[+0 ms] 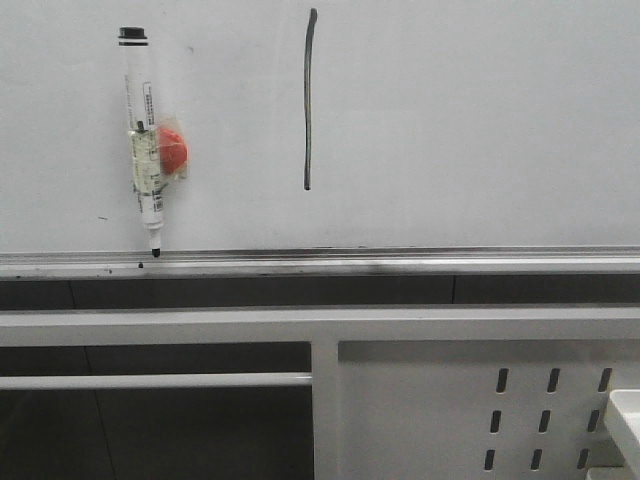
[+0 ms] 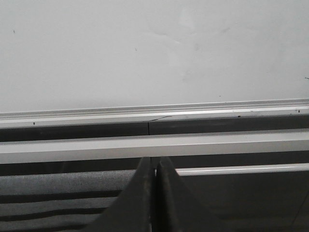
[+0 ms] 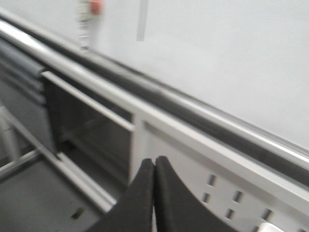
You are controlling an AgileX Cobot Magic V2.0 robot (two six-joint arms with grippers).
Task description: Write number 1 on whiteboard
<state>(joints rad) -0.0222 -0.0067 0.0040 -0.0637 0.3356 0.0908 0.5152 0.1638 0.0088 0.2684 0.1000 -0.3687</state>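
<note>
The whiteboard (image 1: 450, 130) fills the upper front view, with a silver rail (image 1: 400, 262) along its lower edge. The number 1 (image 1: 309, 100) is a thin dark vertical stroke on it. A marker (image 1: 146, 145) with a black cap and a red magnet hangs on the board at the left, tip on the rail. Neither gripper shows in the front view. My left gripper (image 2: 154, 166) is shut and empty, below the rail (image 2: 154, 113). My right gripper (image 3: 154, 166) is shut and empty, off to the right, low; the stroke (image 3: 141, 19) and marker (image 3: 87, 19) show far off, blurred.
Below the rail runs a white metal frame (image 1: 320, 325) with a perforated white panel (image 1: 545, 410) at the lower right. A thin white bar (image 1: 150, 380) crosses the dark opening at the lower left. A white object's corner (image 1: 625, 410) sits at the far right edge.
</note>
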